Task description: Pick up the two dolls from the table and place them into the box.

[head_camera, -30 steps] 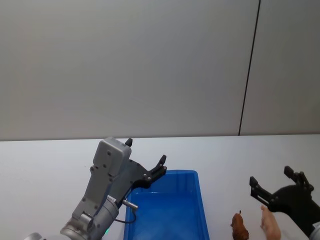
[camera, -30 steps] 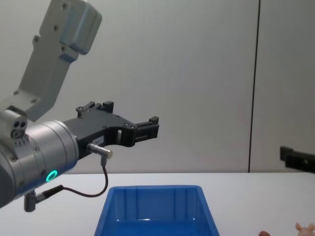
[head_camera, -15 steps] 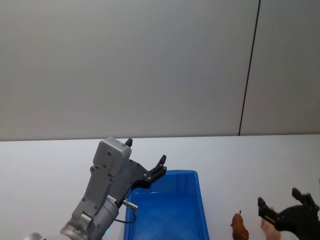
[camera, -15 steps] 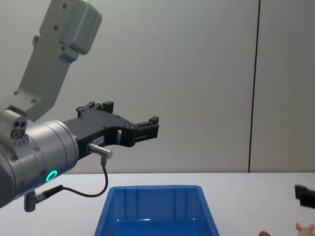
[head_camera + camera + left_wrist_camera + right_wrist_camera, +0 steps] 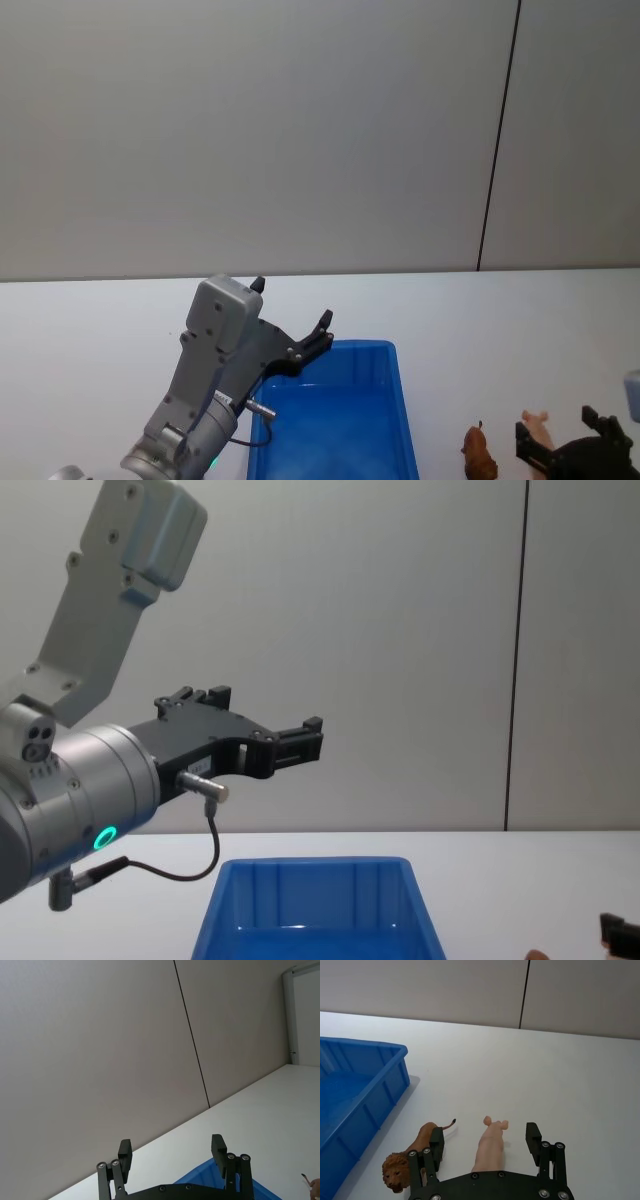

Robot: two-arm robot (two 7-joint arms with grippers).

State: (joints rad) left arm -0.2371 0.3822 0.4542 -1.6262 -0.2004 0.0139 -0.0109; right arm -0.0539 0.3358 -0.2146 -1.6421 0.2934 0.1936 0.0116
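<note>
Pink doll (image 5: 490, 1152) and brown doll (image 5: 417, 1152) lie side by side on the tabletop (image 5: 560, 1070), just right of the box (image 5: 365, 1110). Right gripper (image 5: 485, 1135), spread wide, sits over the pink doll. Left gripper (image 5: 291, 302), spread, hangs above the box's far rim.

The blue box (image 5: 330, 351) sits on the white table (image 5: 100, 330) at 6 o'clock in the head view, upright and open-topped, with a thick rim and ribbed inner walls. At 3 o'clock from it, just beside its wall but apart from it, is the brown doll (image 5: 422, 1142), a small lion with a shaggy mane, its thin tail pointing to 12 o'clock. At 3 o'clock from the lion, near and roughly parallel to it, lies the pink doll (image 5: 490, 1147), pale and elongated, its little ears toward 12 o'clock.
</note>
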